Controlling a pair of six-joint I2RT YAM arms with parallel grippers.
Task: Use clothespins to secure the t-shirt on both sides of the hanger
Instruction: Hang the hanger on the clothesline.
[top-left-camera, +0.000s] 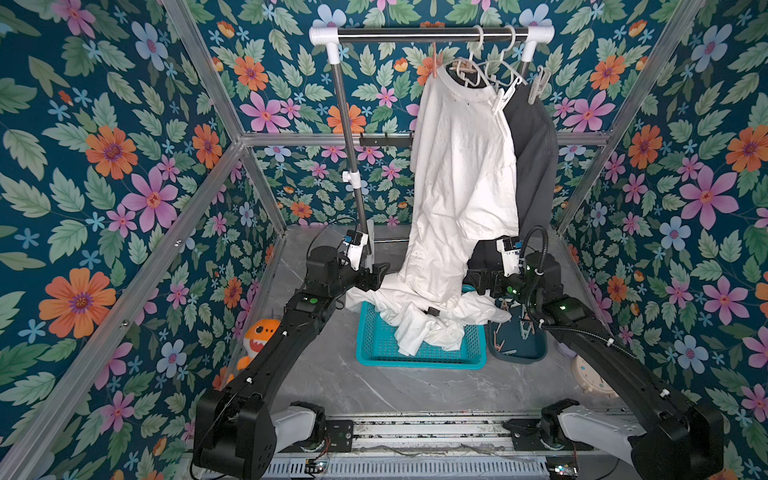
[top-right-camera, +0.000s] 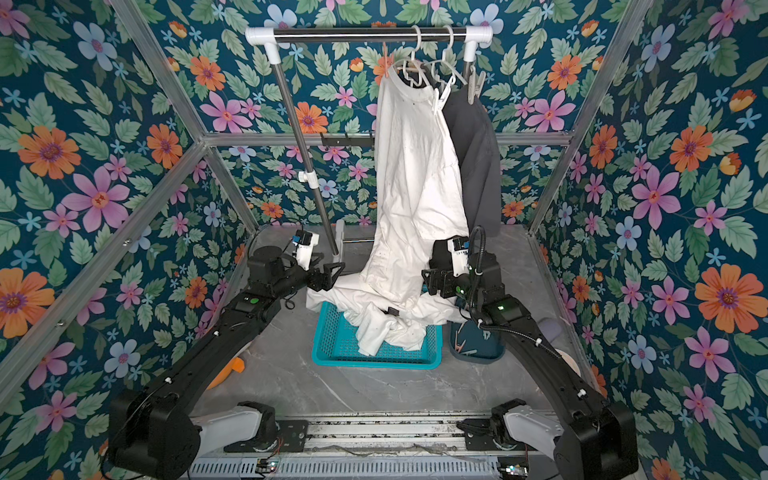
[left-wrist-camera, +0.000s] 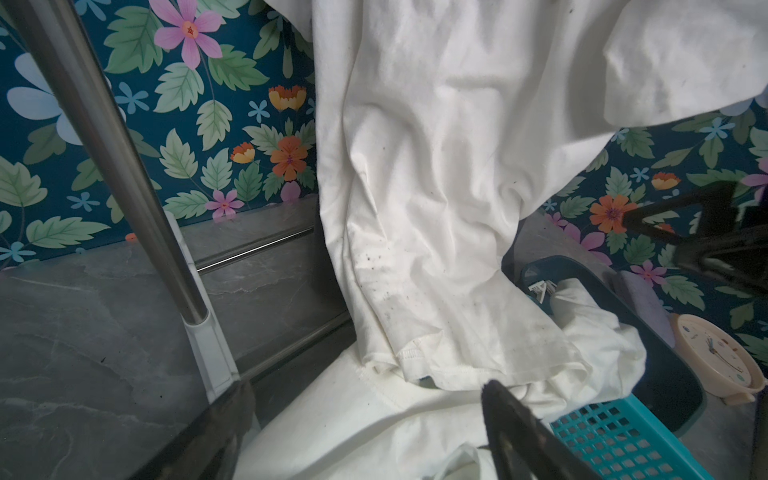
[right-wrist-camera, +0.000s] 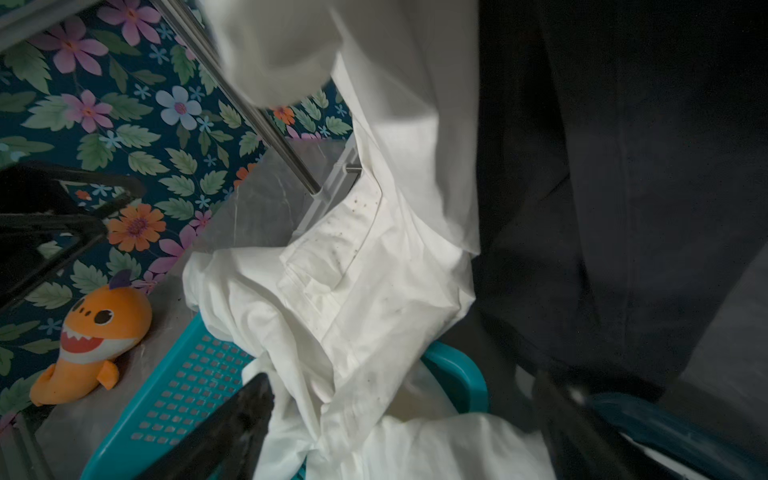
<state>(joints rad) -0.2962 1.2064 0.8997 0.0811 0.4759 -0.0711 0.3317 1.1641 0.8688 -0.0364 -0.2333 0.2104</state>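
White cotton fills the middle of the scene: the t-shirt (top-left-camera: 461, 187) hangs from a white hanger (top-left-camera: 478, 68) on the rail (top-left-camera: 415, 34), and its lower end trails onto a heap of white cloth in the teal basket (top-left-camera: 378, 345) on the grey marble counter (top-left-camera: 332, 382). A dark grey garment (top-left-camera: 536, 166) hangs just beside it. Both arms reach forward from their bases at the near edge. Their long links angle inward and the wrists turn toward each other, so the two grippers face across the shirt's lower part. The left gripper (top-left-camera: 379, 274) sits low at the shirt's left edge, near the foot of the rack pole (left-wrist-camera: 124, 166). Its wrist view shows the fingers (left-wrist-camera: 519, 436) spread wide, grasping nothing, with white cloth lying beyond them. The right gripper (top-left-camera: 473, 282) sits at the shirt's right edge, in front of the dark garment. It is likewise released, and its fingers (right-wrist-camera: 245, 415) stand far apart above the basket. The loose clothespins (top-left-camera: 500, 345) lie in a dark blue tray (top-left-camera: 519, 353) just beside the basket, under the right arm. One white clothespin (top-left-camera: 500, 102) is clipped at the shirt's right shoulder. An orange plush shark (right-wrist-camera: 95, 332) lies against the left wall.
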